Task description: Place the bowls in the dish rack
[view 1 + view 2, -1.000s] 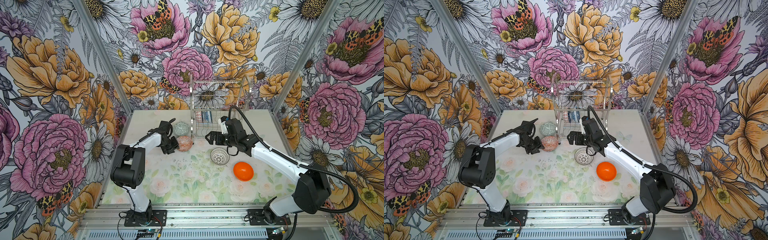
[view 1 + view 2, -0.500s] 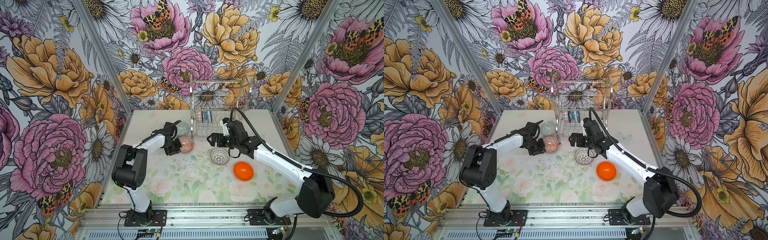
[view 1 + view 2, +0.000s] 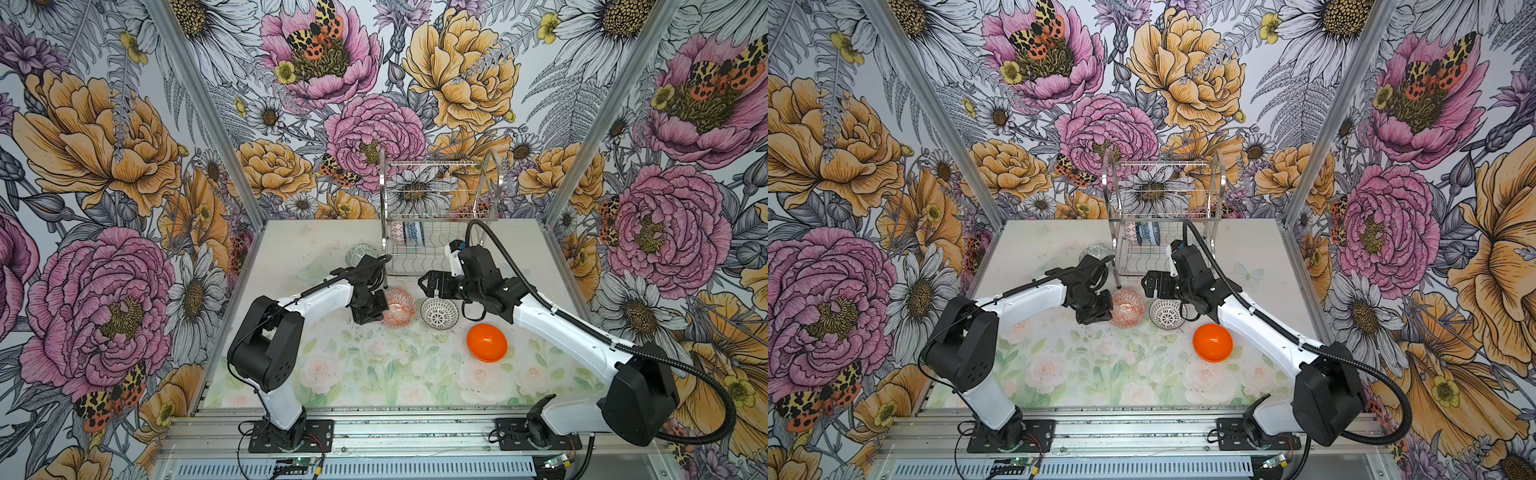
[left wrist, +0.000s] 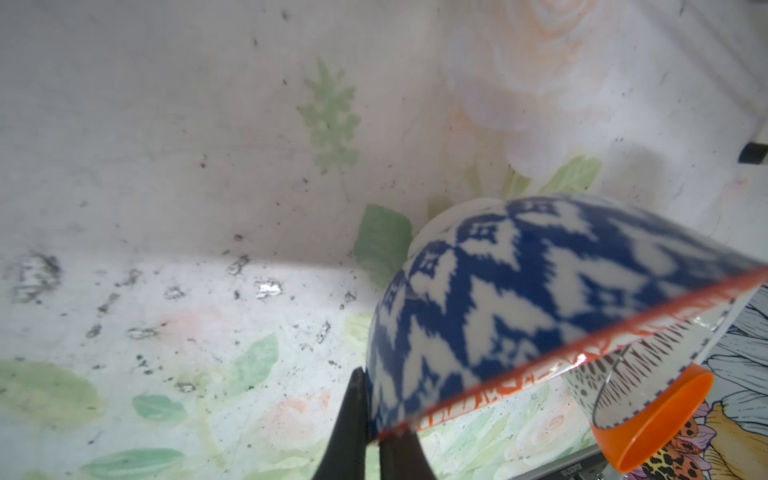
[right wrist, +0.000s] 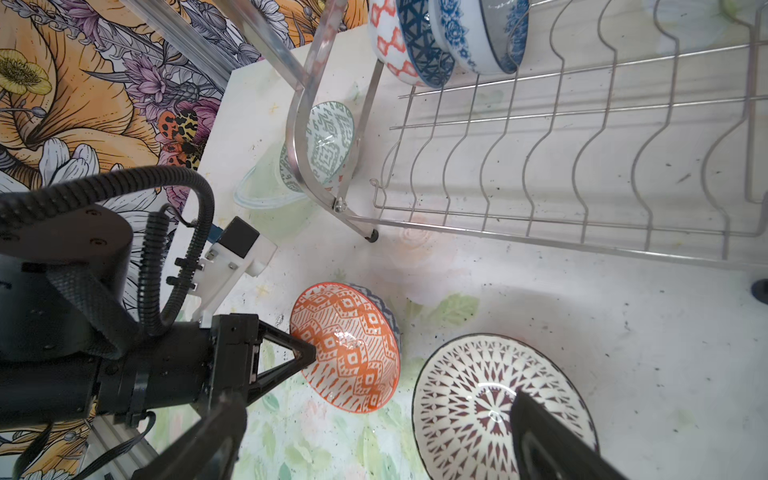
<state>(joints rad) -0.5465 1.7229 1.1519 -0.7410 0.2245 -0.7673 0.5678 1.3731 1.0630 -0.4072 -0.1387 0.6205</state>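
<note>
The orange-white bowl is sitting on the table just in front of the dish rack, near the rack's left front leg. It is tilting to one side, so that its orange patterned inside is showing to the right wrist camera and its blue and white outside to the left wrist camera. The left gripper is clamping the rim of this bowl, with one finger inside, one outside, and the jaws tight on the thin wall. I cannot tell whether the foot of the bowl is off the table.

Just beside it, but not touching, the lattice bowl is standing upright. The right gripper is hanging over it with the jaws wide apart and is holding nothing. The plain orange bowl is lying farther toward the front, well apart from the rack. The grey-green bowl is waiting outside the rack, at its left end frame. Inside, some patterned bowls are already standing on edge at the left end of the lower tier, and the wavy slots next to them are free.

In my judgement the step in hand is the shift of the orange-white bowl to the right across the table, with four bowls not yet loaded. The next move is opening the left gripper to leave the bowl on the table. It then needs a careful entry into a free slot, avoiding the leg, the frame and the right arm close by. A grip on the rim alone is letting the bowl swing or slip.
</note>
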